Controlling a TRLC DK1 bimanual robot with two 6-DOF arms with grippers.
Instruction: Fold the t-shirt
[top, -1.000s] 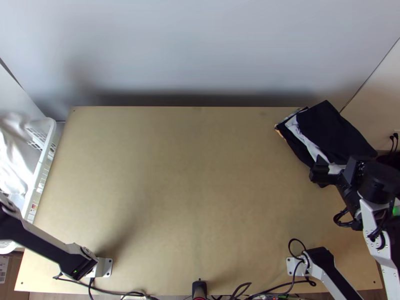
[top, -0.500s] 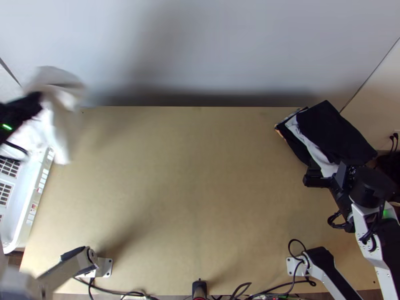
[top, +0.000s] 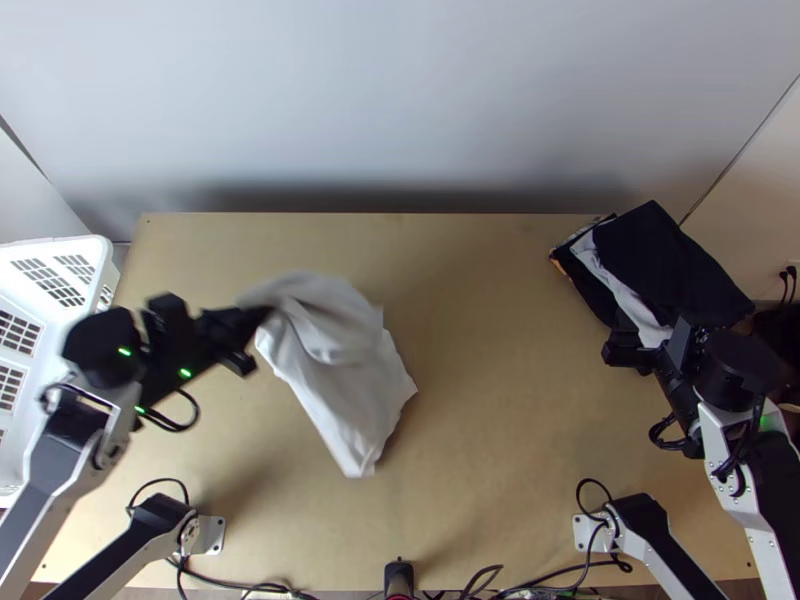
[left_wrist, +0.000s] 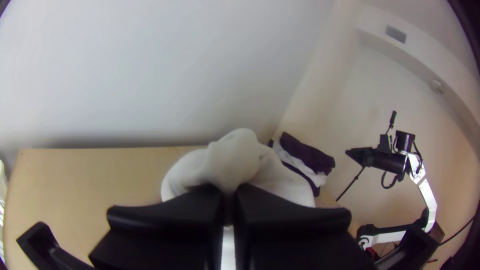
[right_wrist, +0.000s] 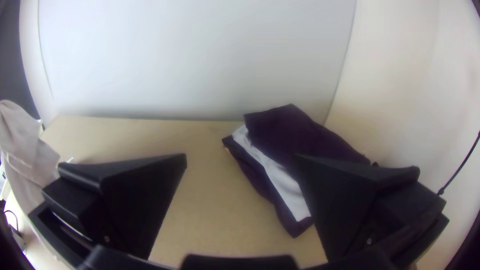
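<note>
- The table (top: 520, 450) now has the white t-shirt (top: 350, 390) above it; a second ago that cloth was over at the basket, so the job has gone from fetching to laying out.
- The basket (top: 20, 300) sits behind the left claw (left_wrist: 228, 192), on its outer side, and the cloth has been carried well away from it.
- The t-shirt hangs bunched from the left claw, its loose end drooping ahead and toward the table's near edge; whether that end touches down I cannot tell. No fold is made, and it will probably need spreading first.
- The pile of folded clothes (top: 665, 260) lies just beyond the right claw (right_wrist: 241, 160), where it was; dragging the shirt that far could disturb it.
- The left claw is closed on one part of the t-shirt, having swung inward with it. Which part is unclear.
- The right claw is open and holds nothing, after only a slight shift inward. A second grip would likely help flatten the bunched cloth.
</note>
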